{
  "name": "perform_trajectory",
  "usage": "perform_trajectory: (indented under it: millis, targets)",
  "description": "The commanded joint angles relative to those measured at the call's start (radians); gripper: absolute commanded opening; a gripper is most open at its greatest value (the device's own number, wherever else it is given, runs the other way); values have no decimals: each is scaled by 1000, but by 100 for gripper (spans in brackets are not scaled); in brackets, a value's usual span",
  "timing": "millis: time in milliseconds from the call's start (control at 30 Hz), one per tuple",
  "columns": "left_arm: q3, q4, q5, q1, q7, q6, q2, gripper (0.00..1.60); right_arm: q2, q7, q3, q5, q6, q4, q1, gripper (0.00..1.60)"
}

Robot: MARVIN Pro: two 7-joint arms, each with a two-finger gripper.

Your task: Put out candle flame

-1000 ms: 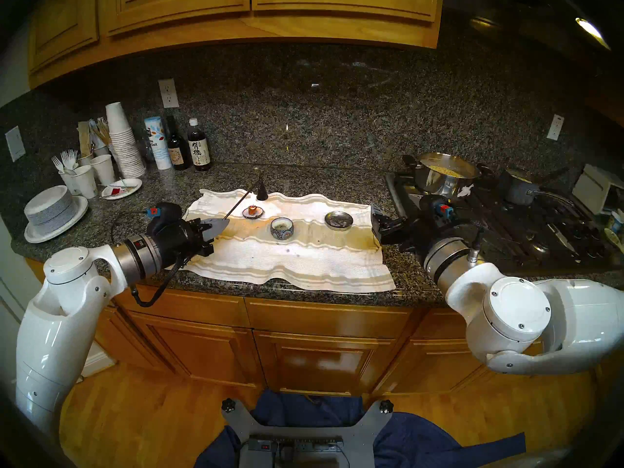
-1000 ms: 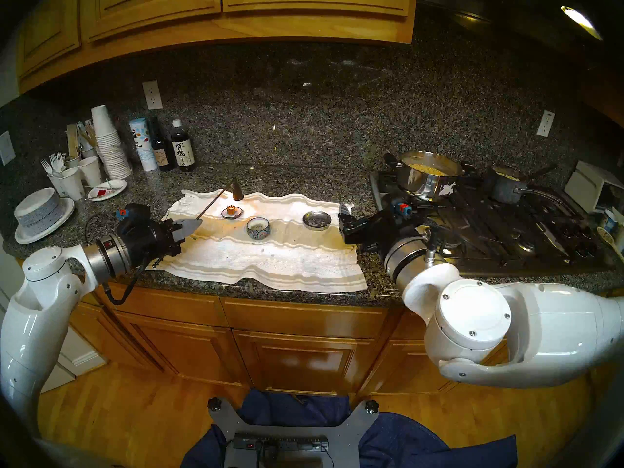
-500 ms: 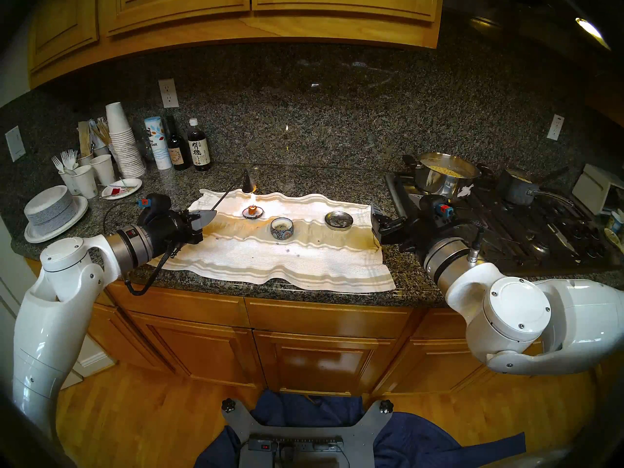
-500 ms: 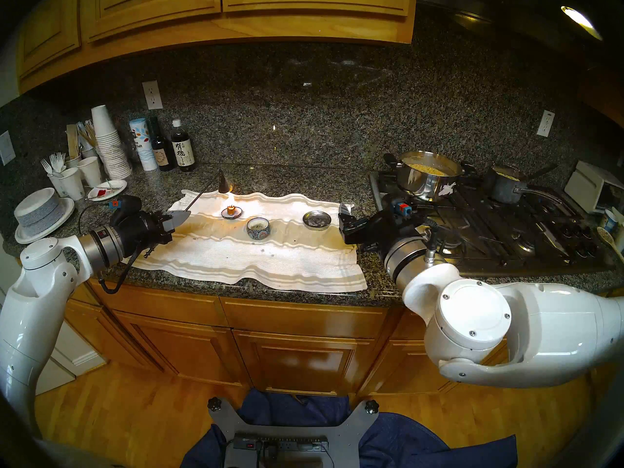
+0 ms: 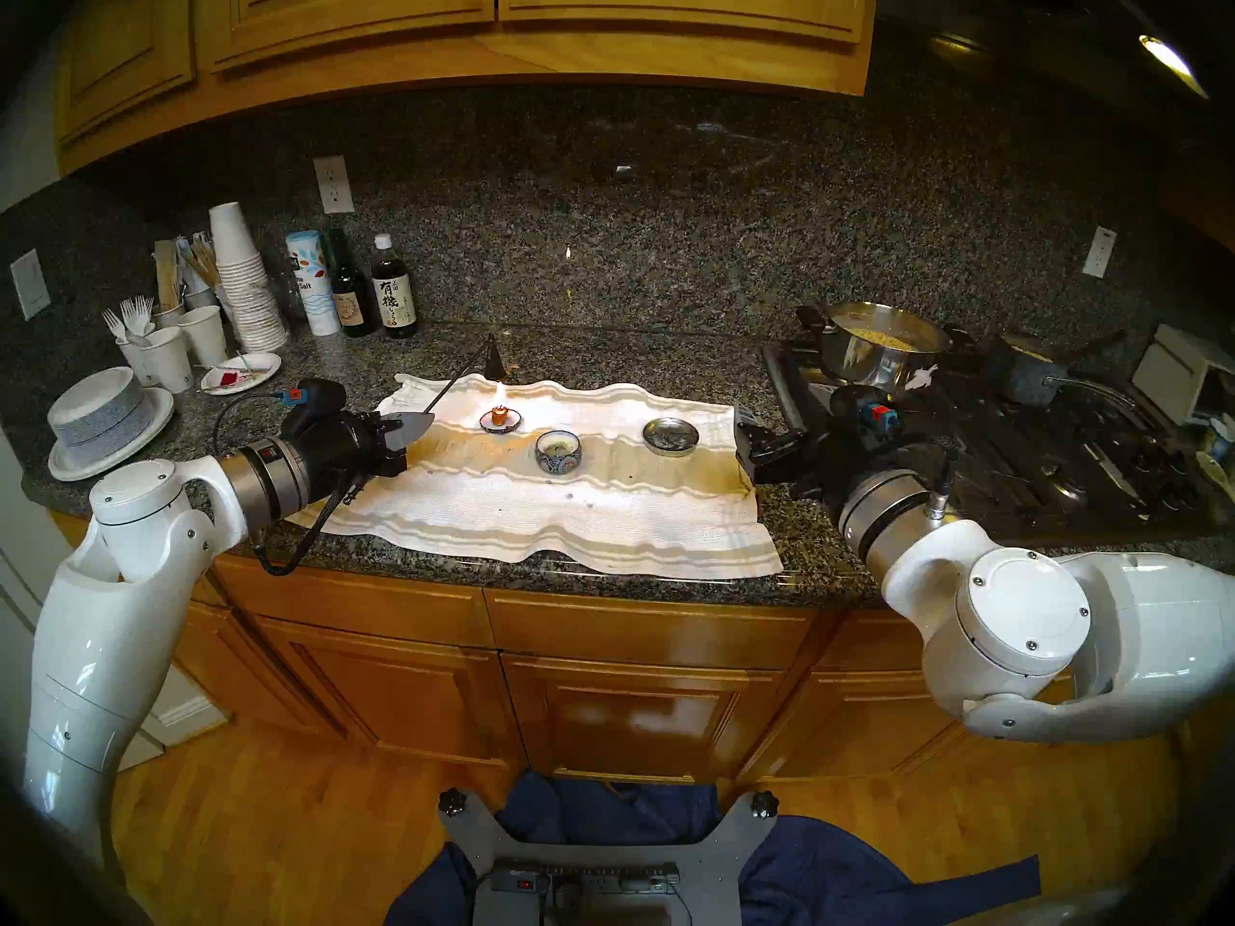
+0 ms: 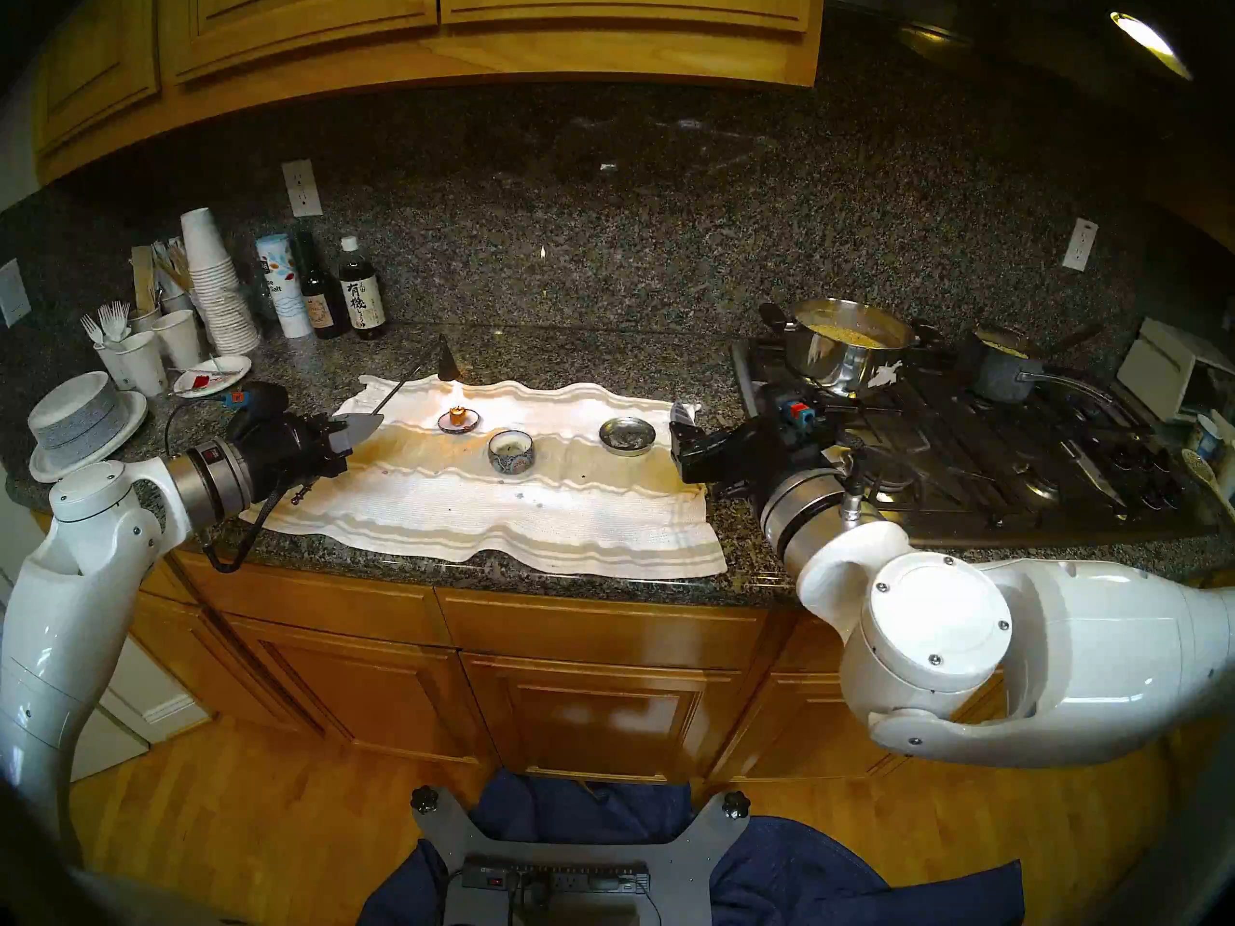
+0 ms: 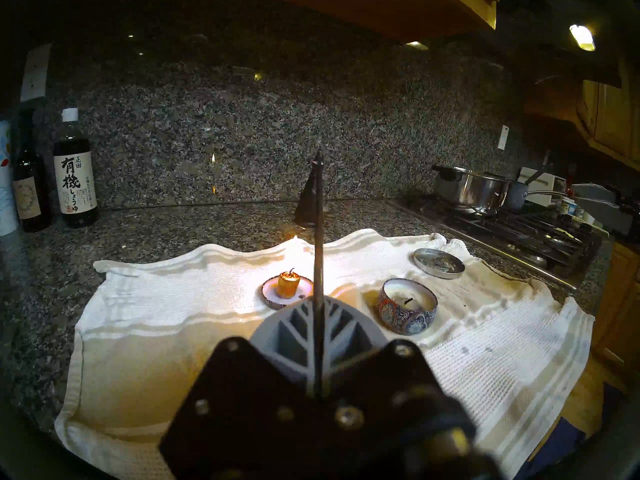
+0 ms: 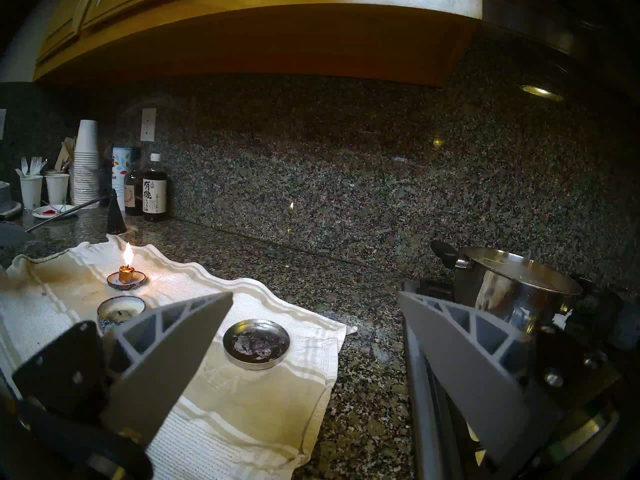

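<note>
A steel pot (image 5: 881, 350) sits at two o'clock on the stove (image 5: 1002, 450). Paper cups (image 5: 244, 283) (stacked high) and two dark bottles (image 5: 374, 290) stand at ten o'clock.

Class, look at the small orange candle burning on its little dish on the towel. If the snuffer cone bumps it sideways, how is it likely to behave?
The orange candle is short and stubby, so it would probably slide rather than topple. Its dish looks small and light and sits on a rumpled towel, so the pair may shift together. The flame is lit, so any melted wax could spill.
</note>
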Motion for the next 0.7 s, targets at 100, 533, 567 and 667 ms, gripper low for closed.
perform_trajectory:
  millis: [100,533,567,667]
  targets:
    - [12,14,-1,-68,2,-6,11,0,-2,2,22,-16,-2,-4,23,160]
    - [46,36,2,-92,13,1,10,0,-2,2,22,-16,-3,-4,23,160]
    - [47,38,2,-92,13,1,11,0,-2,2,22,-16,-3,-4,23,160]
    - [50,43,2,-93,14,0,13,0,-2,2,22,-16,-3,-4,23,160]
